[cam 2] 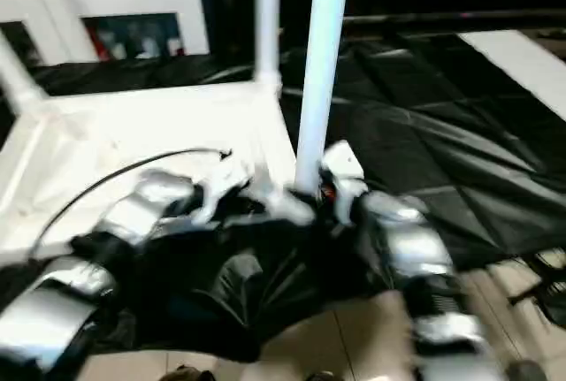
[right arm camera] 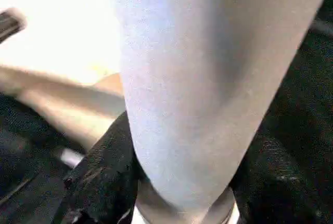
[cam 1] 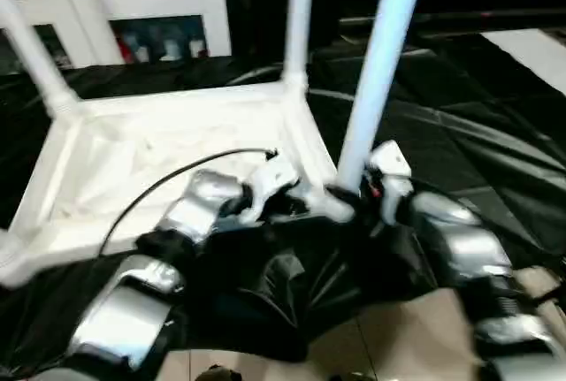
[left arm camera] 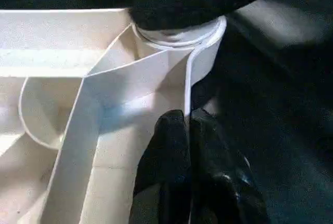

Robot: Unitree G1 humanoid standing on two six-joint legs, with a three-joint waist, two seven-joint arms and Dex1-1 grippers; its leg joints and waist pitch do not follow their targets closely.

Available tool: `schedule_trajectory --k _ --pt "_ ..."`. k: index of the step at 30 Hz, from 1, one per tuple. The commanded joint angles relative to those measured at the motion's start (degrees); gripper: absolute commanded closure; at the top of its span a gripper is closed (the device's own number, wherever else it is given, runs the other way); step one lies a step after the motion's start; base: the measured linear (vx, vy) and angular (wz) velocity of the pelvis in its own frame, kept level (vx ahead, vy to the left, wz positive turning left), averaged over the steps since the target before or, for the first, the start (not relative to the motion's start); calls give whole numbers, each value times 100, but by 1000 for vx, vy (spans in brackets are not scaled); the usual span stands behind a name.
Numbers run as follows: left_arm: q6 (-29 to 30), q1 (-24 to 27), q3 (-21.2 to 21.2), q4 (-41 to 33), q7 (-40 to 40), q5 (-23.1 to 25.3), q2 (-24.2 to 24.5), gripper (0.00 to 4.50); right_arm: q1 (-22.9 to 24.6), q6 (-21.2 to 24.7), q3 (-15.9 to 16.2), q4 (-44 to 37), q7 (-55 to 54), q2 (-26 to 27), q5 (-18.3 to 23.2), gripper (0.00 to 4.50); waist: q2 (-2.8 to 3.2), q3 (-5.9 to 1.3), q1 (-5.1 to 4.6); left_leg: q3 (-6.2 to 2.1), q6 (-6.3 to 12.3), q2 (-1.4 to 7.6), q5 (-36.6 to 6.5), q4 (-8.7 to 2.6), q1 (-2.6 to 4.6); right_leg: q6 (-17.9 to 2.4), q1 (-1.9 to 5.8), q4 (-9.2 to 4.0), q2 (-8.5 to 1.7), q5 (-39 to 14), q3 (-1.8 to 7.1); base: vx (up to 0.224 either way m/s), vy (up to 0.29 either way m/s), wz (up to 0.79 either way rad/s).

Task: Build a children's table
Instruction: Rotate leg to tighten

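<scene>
I have the tabletop (cam 1: 177, 160) upside down at centre-left of the frame, my left claw (left arm camera: 188, 130) pinched shut on its rim to steady it while my right claw (right arm camera: 182, 182) wraps the leg (cam 1: 380, 72) seating it in the near corner socket (left arm camera: 182, 42)

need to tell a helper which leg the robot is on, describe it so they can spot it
Find the white tabletop lying upside down on the black sheet. Three legs stand up from its corners; take the leg at the near corner, closest to the robot. It alone has the right gripper around its base.
</scene>
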Motion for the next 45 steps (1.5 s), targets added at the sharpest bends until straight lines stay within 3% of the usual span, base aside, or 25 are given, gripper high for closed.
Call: schedule_trajectory --k 1,3,4,6,8,9,15,17,19,24,29,37,45 --pt "2 -368 226 11 730 -161 -369 450 -138 187 121 464 -661 705 123 255 -15 -376 -73 -198 -103 183 -2368 -434 163 -826 141 -585 -318 -3007 161 0 0 0" --pt "-46 -366 226 0 715 -176 -404 450 -187 90 173 524 -724 793 70 255 -4 -395 -93 -215 -91 190 -2340 -457 142 -840 177 -575 -315 -2785 144 0 0 0" --pt "-135 -319 188 -63 554 -194 -428 450 -229 -140 349 564 -496 921 30 255 1 -408 -108 -208 -67 195 -2328 -461 147 -899 181 -565 -309 -2540 153 0 0 0" --pt "-198 -276 157 -105 434 -189 -411 450 -239 -182 390 547 -313 973 55 199 -33 -405 -126 -180 13 191 -2289 -456 146 -1020 179 -555 -304 -2262 171 0 0 0" --pt "-241 -240 142 -131 338 -182 -376 450 -226 -118 386 476 -162 979 89 185 -21 -408 -133 -162 115 183 -2189 -442 129 -1120 204 -534 -309 -2121 184 0 0 0" --pt "-269 -226 132 -140 287 -183 -359 450 -219 -91 396 444 -85 968 104 167 -48 -408 -130 -157 141 186 -2171 -440 134 -1125 201 -540 -309 -2126 186 0 0 0" --pt "-437 -81 44 -251 -159 -186 -136 450 -97 -116 761 121 778 464 4 118 -35 -424 -114 -145 242 205 -1883 -429 107 -1235 249 -486 -317 -1834 200 0 0 0" --pt "-654 31 -45 -344 -574 -184 64 450 59 -141 957 -216 1652 -46 59 118 -33 -420 -111 -134 265 202 -1858 -420 118 -1258 243 -494 -315 -1850 195 0 0 0" --pt "-866 119 -117 -435 -946 -203 230 450 173 -82 1053 -509 2316 -427 181 118 -41 -423 -53 -123 404 228 -1709 -409 111 -1278 270 -478 -315 -1617 212 0 0 0" --pt "-914 180 -176 -543 -1323 -242 391 450 270 -171 1189 -747 2938 -805 233 118 -21 -440 18 -106 377 249 -1571 -401 134 -1407 250 -423 -297 -1434 202 0 0 0" --pt "-975 258 -263 -679 -1825 -201 709 450 347 -200 1298 -925 3782 -1301 257 118 -42 -441 95 -90 416 260 -1514 -387 135 -1515 258 -386 -306 -1266 208 0 0 0" --pt "-987 322 -280 -766 -2073 -212 870 450 314 -168 1305 -914 3961 -1339 272 171 -39 -430 119 -104 289 260 -1635 -406 144 -1385 241 -415 -310 -1658 206 0 0 0" --pt "-920 293 -231 -707 -1841 -182 796 450 378 -48 1239 -874 3676 -1131 321 228 -26 -440 132 -104 273 257 -1548 -402 142 -1398 245 -403 -306 -1519 207 0 0 0"
